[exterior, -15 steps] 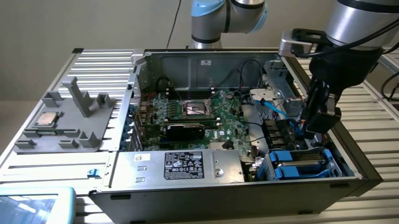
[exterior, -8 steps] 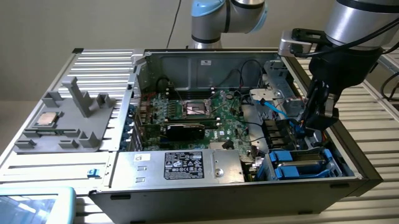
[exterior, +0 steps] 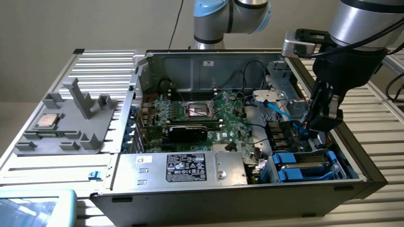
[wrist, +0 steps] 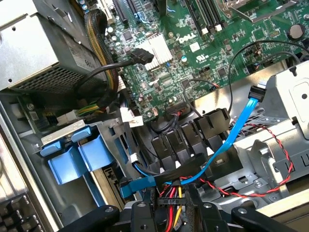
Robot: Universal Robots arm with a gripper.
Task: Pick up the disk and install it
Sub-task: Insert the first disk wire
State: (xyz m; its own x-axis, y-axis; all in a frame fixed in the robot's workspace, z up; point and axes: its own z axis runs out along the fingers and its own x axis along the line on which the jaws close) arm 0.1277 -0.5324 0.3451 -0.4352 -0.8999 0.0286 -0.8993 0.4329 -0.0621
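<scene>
My gripper pinches the black plug, I think. Disk sits in the case, exterior view's right, just beside me. Keep grip square, move slow, clear of blue cable.

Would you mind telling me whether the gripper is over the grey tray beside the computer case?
No, the gripper is inside the computer case at the exterior view's right, far from the grey tray.
</scene>
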